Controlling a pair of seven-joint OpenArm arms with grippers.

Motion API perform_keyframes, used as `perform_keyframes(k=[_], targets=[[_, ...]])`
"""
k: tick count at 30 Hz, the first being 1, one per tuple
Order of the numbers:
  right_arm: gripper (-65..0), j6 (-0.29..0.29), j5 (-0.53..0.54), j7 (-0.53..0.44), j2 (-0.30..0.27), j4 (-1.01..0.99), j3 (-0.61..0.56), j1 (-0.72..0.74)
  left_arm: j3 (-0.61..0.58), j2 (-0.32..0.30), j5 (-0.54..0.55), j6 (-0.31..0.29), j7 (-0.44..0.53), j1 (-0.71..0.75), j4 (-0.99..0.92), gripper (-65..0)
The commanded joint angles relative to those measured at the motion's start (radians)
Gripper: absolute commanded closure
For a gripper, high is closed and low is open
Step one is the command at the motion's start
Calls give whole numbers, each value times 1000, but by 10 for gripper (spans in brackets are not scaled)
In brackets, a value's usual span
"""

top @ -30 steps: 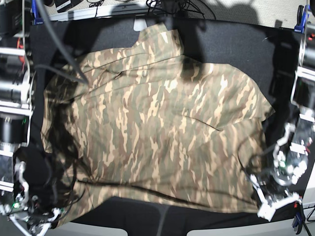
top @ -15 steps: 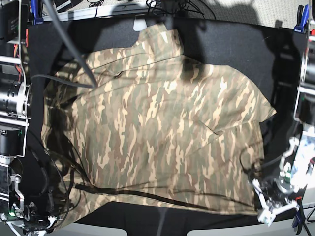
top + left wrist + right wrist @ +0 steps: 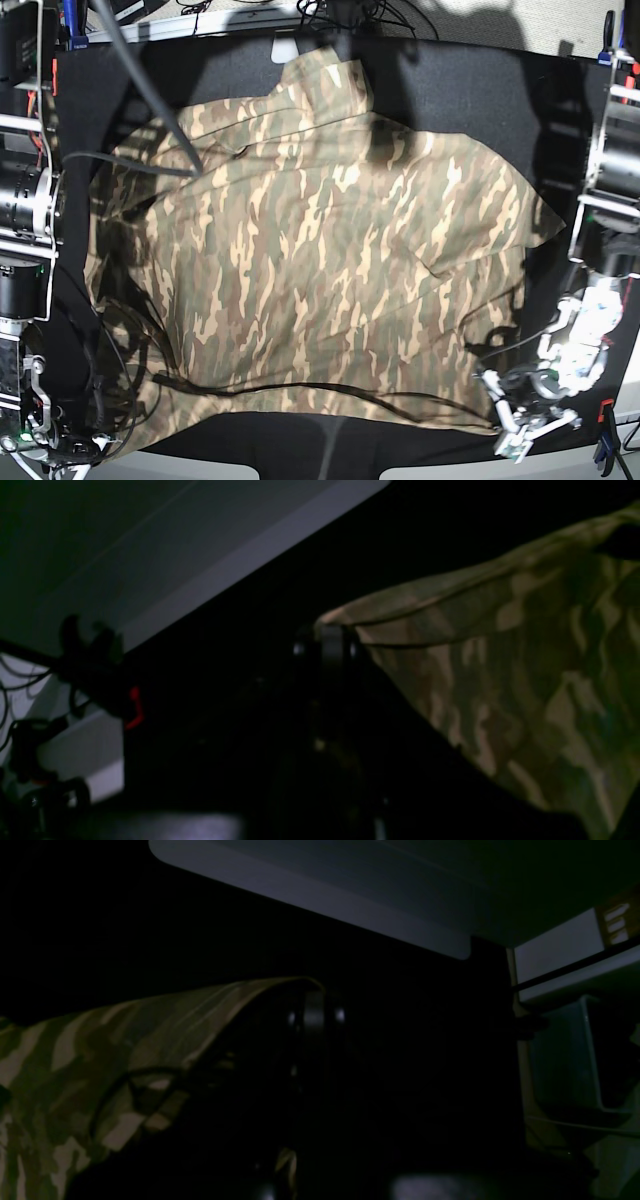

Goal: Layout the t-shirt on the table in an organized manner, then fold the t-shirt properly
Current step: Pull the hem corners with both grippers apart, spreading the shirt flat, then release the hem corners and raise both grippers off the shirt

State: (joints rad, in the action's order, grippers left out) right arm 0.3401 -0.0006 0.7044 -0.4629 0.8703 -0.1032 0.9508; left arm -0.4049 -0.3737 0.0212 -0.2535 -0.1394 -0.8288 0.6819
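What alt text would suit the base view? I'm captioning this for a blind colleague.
Overhead view: a camouflage t-shirt lies spread but rumpled over most of a black table, its dark-edged hem toward the near edge. The right gripper pinches one near corner at the picture's lower left, and the left gripper pinches the other at lower right. Cables cross the shirt's left side.

You are looking at a robotics lab. The table (image 3: 470,90) is draped in black cloth, held at its far corners by blue clamps (image 3: 607,30), and loose cables (image 3: 330,12) lie tangled beyond its far edge.
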Motion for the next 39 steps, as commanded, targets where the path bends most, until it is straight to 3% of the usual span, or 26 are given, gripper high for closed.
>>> perform_keyframes(k=[1,14,26,30,31,34,37,39], targets=[[0,-7,-1,-23,-14,14,5,47,8,-9,-18,13,29,-55,13,0],[0,-7,0,-4,-16,-182,5,220,8,-14,-47,14,14,-133,13,0],[0,-7,0,-6,-11,-187,5,221,8,-14,-47,14,40,-135,13,0],[-4,-7,-1,-66,-11,-187,5,221,8,-14,-47,14,89,-135,13,0],[-96,-7,-1,-68,-11,-187,5,221,8,-14,-47,14,100,-135,13,0],[-311,-7,-32,-71,-11,-187,5,221,8,-12,-46,48,111,-135,13,-230],[-360,-8,-34,-88,-13,-187,5,221,8,-9,-46,141,111,-135,13,-261],[-360,-8,-34,-87,-13,-187,5,221,8,-9,-46,146,111,-135,13,-261]])
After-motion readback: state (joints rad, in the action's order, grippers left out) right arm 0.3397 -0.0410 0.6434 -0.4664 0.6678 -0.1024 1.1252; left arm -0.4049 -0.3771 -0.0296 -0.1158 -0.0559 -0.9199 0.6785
